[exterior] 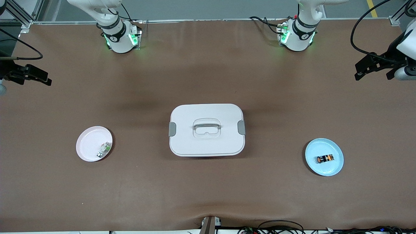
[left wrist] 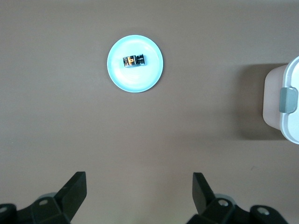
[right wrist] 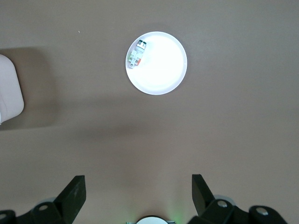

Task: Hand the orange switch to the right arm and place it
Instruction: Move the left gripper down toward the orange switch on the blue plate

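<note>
Fingers on both arms stand spread and empty. From the front, the left gripper [exterior: 373,70] and right gripper [exterior: 29,76] hang at the table's [exterior: 208,65] ends, and the orange switch [exterior: 325,159] lies on a blue plate [exterior: 336,148]. Through the left wrist, it lies on its side. It looks light, hard and prone to roll (grip across the black barrel). The right wrist shows a whitish part [right wrist: 136,54] on a pale plate [right wrist: 163,70].
</note>
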Controlling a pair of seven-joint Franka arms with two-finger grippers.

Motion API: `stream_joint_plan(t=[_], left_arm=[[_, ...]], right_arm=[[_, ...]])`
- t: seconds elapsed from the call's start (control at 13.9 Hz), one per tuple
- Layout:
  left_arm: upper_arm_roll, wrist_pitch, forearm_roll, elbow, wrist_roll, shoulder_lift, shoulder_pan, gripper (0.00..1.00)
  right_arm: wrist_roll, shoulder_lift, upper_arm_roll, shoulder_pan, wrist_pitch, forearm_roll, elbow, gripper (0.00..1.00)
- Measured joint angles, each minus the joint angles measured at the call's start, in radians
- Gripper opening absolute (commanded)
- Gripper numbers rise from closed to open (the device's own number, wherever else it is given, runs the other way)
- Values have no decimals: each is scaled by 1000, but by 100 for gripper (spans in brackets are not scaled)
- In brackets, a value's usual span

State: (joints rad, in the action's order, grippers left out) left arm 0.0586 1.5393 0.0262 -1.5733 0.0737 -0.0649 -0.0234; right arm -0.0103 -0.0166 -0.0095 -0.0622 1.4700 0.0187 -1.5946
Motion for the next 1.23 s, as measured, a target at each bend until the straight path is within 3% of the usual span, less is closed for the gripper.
stream_joint_plan(t=[0.58,0.94,1.23], left_arm=[[-6,1,0,6,0,18,10,100],[-11,27,1,15,1,106,42,100],[-11,144,1,5,10,210,67,100]], right_arm=[[0,0,0,0,0,0,0,100],[0,0,0,0,-1,0,0,100],[0,0,1,0,-1,0,0,100]])
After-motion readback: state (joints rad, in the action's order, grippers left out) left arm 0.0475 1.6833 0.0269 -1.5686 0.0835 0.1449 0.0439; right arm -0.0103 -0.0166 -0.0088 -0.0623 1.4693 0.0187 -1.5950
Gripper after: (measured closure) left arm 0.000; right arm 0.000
